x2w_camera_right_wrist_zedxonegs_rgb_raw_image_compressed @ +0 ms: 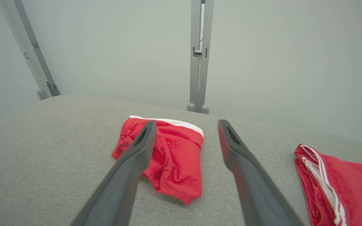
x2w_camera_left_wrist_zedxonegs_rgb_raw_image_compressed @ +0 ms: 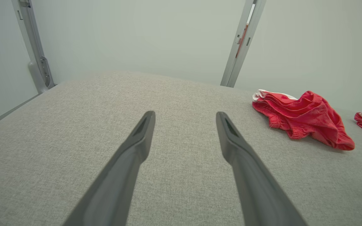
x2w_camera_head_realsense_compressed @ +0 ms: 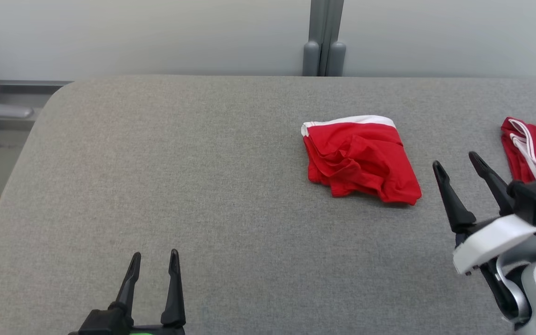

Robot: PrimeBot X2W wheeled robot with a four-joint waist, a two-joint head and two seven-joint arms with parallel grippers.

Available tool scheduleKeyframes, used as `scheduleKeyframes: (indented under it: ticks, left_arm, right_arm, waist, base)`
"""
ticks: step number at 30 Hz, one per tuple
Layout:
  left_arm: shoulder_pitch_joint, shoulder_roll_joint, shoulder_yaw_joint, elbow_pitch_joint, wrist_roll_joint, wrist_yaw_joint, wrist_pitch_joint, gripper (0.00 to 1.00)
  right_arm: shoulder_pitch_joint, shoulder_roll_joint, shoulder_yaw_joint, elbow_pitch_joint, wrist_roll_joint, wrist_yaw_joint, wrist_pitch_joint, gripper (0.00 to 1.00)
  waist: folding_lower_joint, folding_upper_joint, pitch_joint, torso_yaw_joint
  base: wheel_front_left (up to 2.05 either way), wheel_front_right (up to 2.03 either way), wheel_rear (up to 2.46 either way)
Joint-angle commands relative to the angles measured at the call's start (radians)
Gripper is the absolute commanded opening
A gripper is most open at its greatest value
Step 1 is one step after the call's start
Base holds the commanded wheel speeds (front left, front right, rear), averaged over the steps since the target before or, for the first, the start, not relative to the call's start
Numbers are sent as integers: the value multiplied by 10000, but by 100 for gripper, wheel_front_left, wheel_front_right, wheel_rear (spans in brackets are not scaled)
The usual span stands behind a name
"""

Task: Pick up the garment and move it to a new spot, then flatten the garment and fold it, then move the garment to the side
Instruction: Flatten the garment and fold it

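The garment (x2w_camera_head_realsense_compressed: 360, 157) is a crumpled red piece with a white waistband, lying on the grey table (x2w_camera_head_realsense_compressed: 203, 186) right of centre; it also lies at the right in the left wrist view (x2w_camera_left_wrist_zedxonegs_rgb_raw_image_compressed: 303, 117) and between the fingers' lines in the right wrist view (x2w_camera_right_wrist_zedxonegs_rgb_raw_image_compressed: 168, 153). My right gripper (x2w_camera_head_realsense_compressed: 456, 165) hovers open just right of the garment, nothing between its fingers (x2w_camera_right_wrist_zedxonegs_rgb_raw_image_compressed: 137, 150). My left gripper (x2w_camera_head_realsense_compressed: 155, 257) stands open at the lower left, far from the garment, with bare table between its fingers (x2w_camera_left_wrist_zedxonegs_rgb_raw_image_compressed: 140, 138).
A second red garment with white stripes (x2w_camera_head_realsense_compressed: 533, 151) lies at the table's right edge, also in the right wrist view (x2w_camera_right_wrist_zedxonegs_rgb_raw_image_compressed: 335, 188). A grey post (x2w_camera_head_realsense_compressed: 324, 42) stands behind the table's far edge. The table's rounded left corner drops to the floor.
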State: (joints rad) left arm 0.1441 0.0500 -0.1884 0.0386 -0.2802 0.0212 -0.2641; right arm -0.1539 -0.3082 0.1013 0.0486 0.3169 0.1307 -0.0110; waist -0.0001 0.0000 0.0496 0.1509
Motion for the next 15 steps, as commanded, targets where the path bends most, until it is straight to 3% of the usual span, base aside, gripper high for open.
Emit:
scheduleKeyframes:
  ticks: [1,6,13,14,15]
  left_arm:
    - [262,17,114,28,189,-43,2,100]
    - [434,15,363,-85,337,-121,2,100]
    - [259,15,381,-210,517,-316,2,100]
    - [117,17,367,-246,555,-361,2,100]
    - [-15,17,354,-247,576,-391,2,100]
  right_arm:
    - [405,-27,-204,298,-95,-4,-468,100]
    - [1039,2,-744,1272,-418,-4,-1636,100]
    - [424,95,-952,2259,-511,-5,-2042,100]
    - [147,54,-952,2363,-528,-5,-2004,87]
    - [-86,-25,-891,2498,-547,-5,-1906,43]
  waist:
    - [1,0,-524,-288]
    - [1,0,-600,-280]
    - [1,0,-162,-172]
    - [1,0,27,-120]
    - [1,0,181,-70]
  base:
    - [0,0,0]
    - [0,0,0]
    - [0,0,0]
    - [0,0,0]
    - [0,0,0]
